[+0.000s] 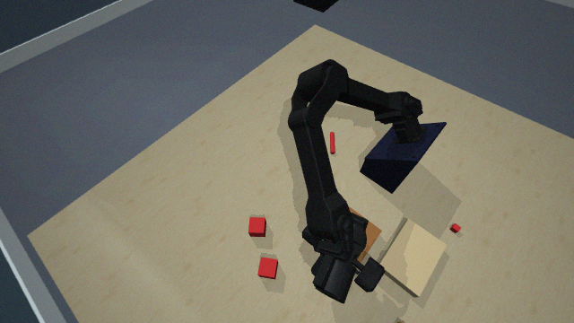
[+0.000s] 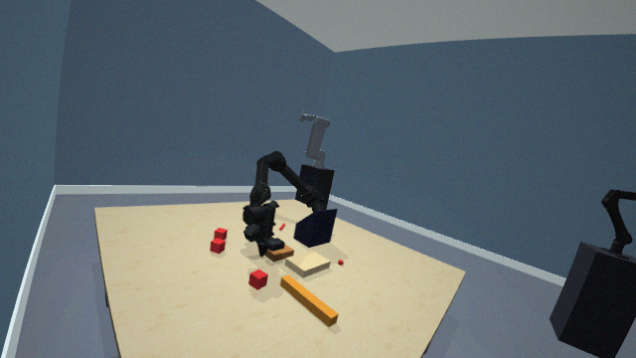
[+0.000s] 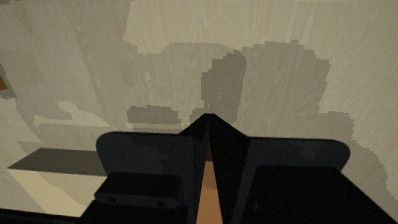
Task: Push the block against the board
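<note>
Square block (image 1: 373, 231) (image 2: 281, 253) (image 3: 209, 200), brown, flat near the middle of the desk (image 1: 157, 202) (image 2: 164, 308), well inside the edges and partly hidden beneath the black arm (image 1: 319, 166) (image 2: 293, 180). Just beside it, on the side toward the desk's right corner in the exterior view, a pale board (image 1: 417, 260) (image 2: 308, 264) (image 3: 60, 192), also flat; a strip of desk between the two where visible from above, the rest of the facing edges hidden. Gripper (image 1: 354, 269) (image 2: 262, 253) (image 3: 208, 118) low beside the brown block, fingers clenched on nothing. Toward the desk's left edge, a pair of red cubes (image 1: 262, 248) (image 2: 219, 240), set apart; nearer the front, another red cube (image 2: 258, 279) and a long orange bar (image 2: 309, 300). Beyond the board, a tiny red cube (image 1: 456, 228) (image 2: 341, 262); nearer the far corner, a red stick (image 1: 332, 143) (image 2: 282, 227) beside the dark blue stand (image 1: 381, 172) (image 2: 315, 229).
</note>
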`<state>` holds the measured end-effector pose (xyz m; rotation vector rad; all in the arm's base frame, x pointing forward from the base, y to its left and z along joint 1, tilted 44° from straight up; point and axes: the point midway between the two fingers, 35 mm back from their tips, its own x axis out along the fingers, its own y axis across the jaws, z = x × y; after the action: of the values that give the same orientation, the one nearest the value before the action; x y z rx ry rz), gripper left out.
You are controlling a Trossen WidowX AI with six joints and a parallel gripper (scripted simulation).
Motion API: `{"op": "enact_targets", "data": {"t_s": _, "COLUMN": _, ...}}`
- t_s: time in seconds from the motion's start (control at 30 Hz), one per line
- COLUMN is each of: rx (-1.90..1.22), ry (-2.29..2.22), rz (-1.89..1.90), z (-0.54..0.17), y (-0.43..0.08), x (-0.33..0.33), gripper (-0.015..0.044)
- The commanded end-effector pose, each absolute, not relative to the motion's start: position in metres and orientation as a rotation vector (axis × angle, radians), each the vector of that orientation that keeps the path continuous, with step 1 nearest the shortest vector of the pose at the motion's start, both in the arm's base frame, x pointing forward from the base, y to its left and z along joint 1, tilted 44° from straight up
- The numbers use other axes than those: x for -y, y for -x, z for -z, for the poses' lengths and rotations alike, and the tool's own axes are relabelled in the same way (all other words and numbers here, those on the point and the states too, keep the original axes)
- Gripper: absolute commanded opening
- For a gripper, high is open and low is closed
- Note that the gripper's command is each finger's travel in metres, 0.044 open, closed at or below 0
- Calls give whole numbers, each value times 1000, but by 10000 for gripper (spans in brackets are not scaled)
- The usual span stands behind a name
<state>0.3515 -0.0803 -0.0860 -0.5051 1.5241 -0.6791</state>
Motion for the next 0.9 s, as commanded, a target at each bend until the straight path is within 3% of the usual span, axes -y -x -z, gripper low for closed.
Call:
{"op": "enact_targets", "data": {"t_s": 0.0, "rx": -1512, "ry": 518, "rz": 670, "z": 86, "y": -354, "x": 79, "gripper": 0}}
{"op": "enact_targets", "data": {"t_s": 0.87, "rx": -1514, "ry": 518, "rz": 669, "z": 87, "y": -321, "x": 76, "gripper": 0}}
